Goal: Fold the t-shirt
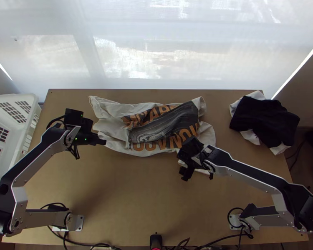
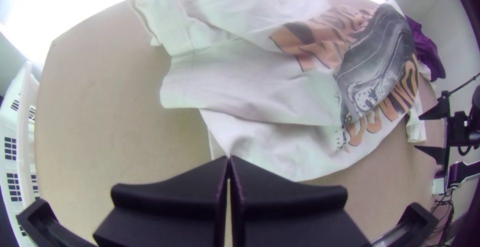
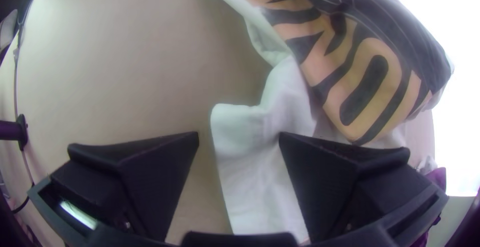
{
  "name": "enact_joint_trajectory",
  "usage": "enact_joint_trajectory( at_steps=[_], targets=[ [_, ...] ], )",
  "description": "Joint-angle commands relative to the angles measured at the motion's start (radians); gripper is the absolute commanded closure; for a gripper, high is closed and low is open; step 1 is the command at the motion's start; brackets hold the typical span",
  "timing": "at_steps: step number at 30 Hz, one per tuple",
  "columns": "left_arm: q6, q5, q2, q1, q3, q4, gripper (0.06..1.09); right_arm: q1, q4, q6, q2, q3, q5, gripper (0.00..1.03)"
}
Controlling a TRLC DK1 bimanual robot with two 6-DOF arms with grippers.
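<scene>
The light wooden table (image 1: 131,196) runs up to a bright, pale translucent curtain (image 1: 127,25) behind its far edge, with a grey wall (image 1: 309,77) off to the right. A white slatted basket (image 1: 34,109) stands just beside the table's left side, and a dark cloth with white parts (image 1: 263,114) lies crumpled near the far right corner. Cables (image 1: 83,243) trail along the near edge, around a small black device (image 1: 155,241) at its middle. The t-shirt (image 1: 110,139) lies across the far half of the table, rumpled and partly folded over itself, its orange lettering and dark picture facing up. The right arm (image 1: 252,175) crosses over the table from its base and covers part of the shirt's near right side. The right gripper (image 1: 197,174) has its fingers spread apart, with a white strip of the shirt showing between them in its wrist view. The left gripper (image 1: 104,142) is at the shirt's left end, fingertips together; whether they pinch any cloth, I cannot tell.
</scene>
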Motion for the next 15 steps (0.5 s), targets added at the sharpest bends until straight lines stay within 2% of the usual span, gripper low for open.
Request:
enact_joint_trajectory(
  at_steps=[1, 3, 6, 9, 15],
  targets=[
    [0.000, 0.000, -0.010, 0.005, 0.009, -0.010, 1.05, -0.046, 0.037, -0.034, 0.022, -0.001, -0.010, 0.61],
    [0.000, 0.000, -0.020, 0.007, 0.018, -0.021, 1.05, -0.069, 0.039, -0.042, 0.022, 0.009, -0.016, 0.79],
    [0.009, 0.000, -0.038, 0.016, 0.040, -0.040, 1.05, -0.115, 0.037, -0.042, 0.017, 0.036, -0.018, 1.00],
    [0.017, 0.002, -0.058, 0.036, 0.066, -0.059, 1.05, -0.165, 0.014, -0.048, -0.005, 0.067, -0.035, 1.00],
    [0.026, 0.003, -0.141, 0.054, 0.155, -0.102, 1.05, -0.245, -0.139, -0.051, -0.084, 0.219, -0.073, 1.00]
  ],
)
